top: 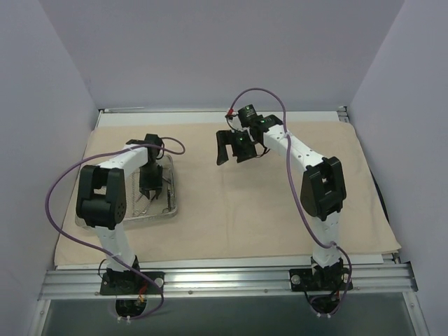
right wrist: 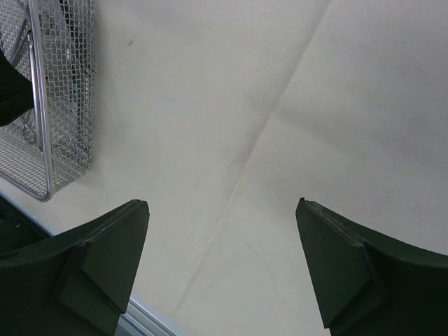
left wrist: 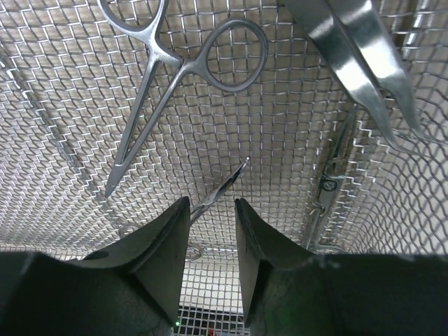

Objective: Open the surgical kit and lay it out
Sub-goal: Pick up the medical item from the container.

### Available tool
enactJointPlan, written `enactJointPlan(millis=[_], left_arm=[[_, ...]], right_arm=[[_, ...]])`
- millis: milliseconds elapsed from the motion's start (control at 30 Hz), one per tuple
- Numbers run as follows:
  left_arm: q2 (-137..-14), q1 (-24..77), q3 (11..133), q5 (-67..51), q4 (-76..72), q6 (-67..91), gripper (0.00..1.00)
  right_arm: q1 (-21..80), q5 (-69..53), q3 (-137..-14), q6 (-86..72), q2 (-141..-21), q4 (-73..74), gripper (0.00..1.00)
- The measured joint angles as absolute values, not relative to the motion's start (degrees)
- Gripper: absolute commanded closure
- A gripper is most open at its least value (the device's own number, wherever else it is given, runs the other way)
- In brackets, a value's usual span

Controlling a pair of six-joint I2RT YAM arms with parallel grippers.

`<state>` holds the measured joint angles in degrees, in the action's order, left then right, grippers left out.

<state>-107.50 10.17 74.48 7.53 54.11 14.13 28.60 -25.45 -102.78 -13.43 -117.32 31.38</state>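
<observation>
**Left side.** Top view: mesh tray (top: pixel 173 189) sits on the cloth wrap (top: pixel 266 210) at about 9 o'clock of the spread. The cloth is already opened out flat under everything. Left gripper (top: pixel 150 187) is down inside the tray.

Left wrist view: left gripper (left wrist: pixel 212 203) has its fingers a narrow gap apart, with bare mesh (left wrist: pixel 294 140) showing between them. A slim instrument (left wrist: pixel 225 183) lies in that gap, tip pointing to 1 o'clock, apparently not pinched. A ring-handled clamp (left wrist: pixel 164 91) lies at 11 o'clock, rings toward 12. Broad tweezers (left wrist: pixel 357 56) lie at 1 o'clock.

**Handling (judgement).**
- The instruments look light, stiff and slick, and lie flat on the open mesh.
- Tips may snag in the wire, and a polished shank may twist out of a light pinch.
- Best hold is probably across the shank near the pivot, or just below the rings, pads square to the flat.
- A straight lift should keep the tip out of the mesh.
- The tray looks rigid but light, so it may skate on the cloth if dragged.
- The cloth is soft and would bunch.

**Right side.** Right gripper (top: pixel 236 148) hovers over bare cloth at about 12 o'clock of the spread, well apart from the tray. Right wrist view: right gripper (right wrist: pixel 222 206) has its fingers (right wrist: pixel 112 245) wide apart, holding nothing. The tray corner (right wrist: pixel 66 91) shows at 10 o'clock.

**Status (judgement).** The wrap is open, but no instruments show on the cloth, so laying out is still to do.
</observation>
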Motion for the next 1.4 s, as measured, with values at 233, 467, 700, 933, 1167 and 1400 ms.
enactJointPlan(millis=[233,467,700,933,1167,1400], left_arm=[[-108.7,9.8,74.5,8.3,53.4,12.9,0.66],[-109.0,9.1,74.3,7.4,53.5,11.8,0.83],[-108.7,9.1,74.2,7.3,53.5,11.3,0.98],[-108.1,8.5,77.7,10.1,56.5,11.4,0.98],[-105.0,8.5,83.8,11.1,59.9,11.6,0.98],[-101.9,8.4,87.4,5.8,61.5,11.2,0.98]], right_arm=[[28.0,-25.3,-100.9,-13.6,-115.9,30.7,0.11],[27.8,-25.3,-100.9,-13.6,-115.7,30.4,0.11],[27.7,-25.1,-100.7,-13.9,-115.7,30.1,0.11],[27.7,-25.0,-100.8,-14.9,-115.7,29.8,0.1],[27.7,-25.1,-102.6,-14.9,-115.9,30.0,0.11],[27.9,-29.0,-106.1,-13.9,-117.1,29.8,0.14]])
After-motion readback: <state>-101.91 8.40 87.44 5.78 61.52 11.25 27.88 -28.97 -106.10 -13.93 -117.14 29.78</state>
